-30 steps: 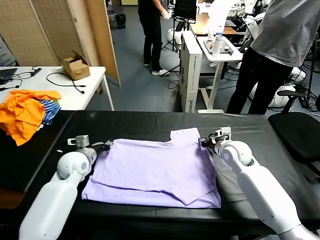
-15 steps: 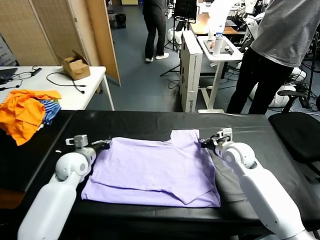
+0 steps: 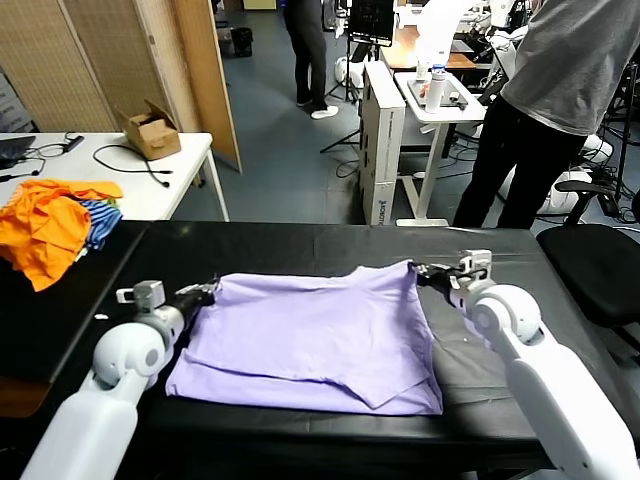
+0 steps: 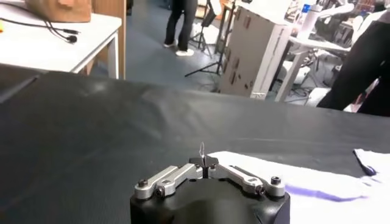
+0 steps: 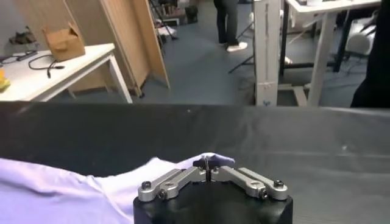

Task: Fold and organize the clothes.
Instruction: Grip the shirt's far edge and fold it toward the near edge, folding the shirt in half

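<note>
The clothes are one pale lavender T-shirt [image 3: 310, 340] lying folded on the black table [image 3: 300, 245]. Its far edge is stretched between my two grippers. My left gripper [image 3: 205, 291] is shut on the shirt's far left corner. In the left wrist view the left gripper [image 4: 203, 159] has its jaws closed with a thin sliver of cloth between them, and the shirt [image 4: 298, 178] spreads off to one side. My right gripper [image 3: 420, 270] is shut on the far right corner. In the right wrist view the right gripper [image 5: 207, 162] pinches the tip of the shirt [image 5: 73, 189].
An orange and blue-striped heap [image 3: 50, 225] lies at the table's far left. Behind it stands a white table [image 3: 180, 165] with a cardboard box [image 3: 150, 130] and cables. A person [image 3: 560, 110] stands by a black chair [image 3: 600, 265] at the right.
Both grippers have moved outward, left to the left and right to the right, pulling the shirt's far edge straight. The flap that stuck up near the right gripper is now lifted off the table.
</note>
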Motion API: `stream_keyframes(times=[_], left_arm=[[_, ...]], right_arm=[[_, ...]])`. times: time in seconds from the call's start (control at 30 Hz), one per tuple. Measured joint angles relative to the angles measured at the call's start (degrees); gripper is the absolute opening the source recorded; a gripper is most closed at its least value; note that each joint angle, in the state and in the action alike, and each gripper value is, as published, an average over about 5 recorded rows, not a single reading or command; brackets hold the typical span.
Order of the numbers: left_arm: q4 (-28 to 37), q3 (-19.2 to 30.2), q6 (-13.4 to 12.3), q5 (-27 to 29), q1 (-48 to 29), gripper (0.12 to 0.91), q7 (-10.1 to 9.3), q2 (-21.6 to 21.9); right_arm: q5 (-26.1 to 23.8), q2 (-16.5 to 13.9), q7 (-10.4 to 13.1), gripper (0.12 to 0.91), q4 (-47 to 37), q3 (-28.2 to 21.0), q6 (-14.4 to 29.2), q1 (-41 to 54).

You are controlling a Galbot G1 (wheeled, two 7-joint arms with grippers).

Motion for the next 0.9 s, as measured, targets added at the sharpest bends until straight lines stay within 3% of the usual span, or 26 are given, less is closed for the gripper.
stream_keyframes(times=[0.47,0.9], left_arm=[[-5.70,-4.78,0.15,1.27,9.09,0.149,0.12,-0.52],[-8.02,-6.21,0.39,3.17,15.19,0.149,-0.31,-2.00]], right_arm=[[-0.73,-2.54,3.80,0.139,12.20,3.33,-1.06,-15.72],[-2.12,-3.47,3.75,0.139,16.29,5.02,-1.05,-23.43]])
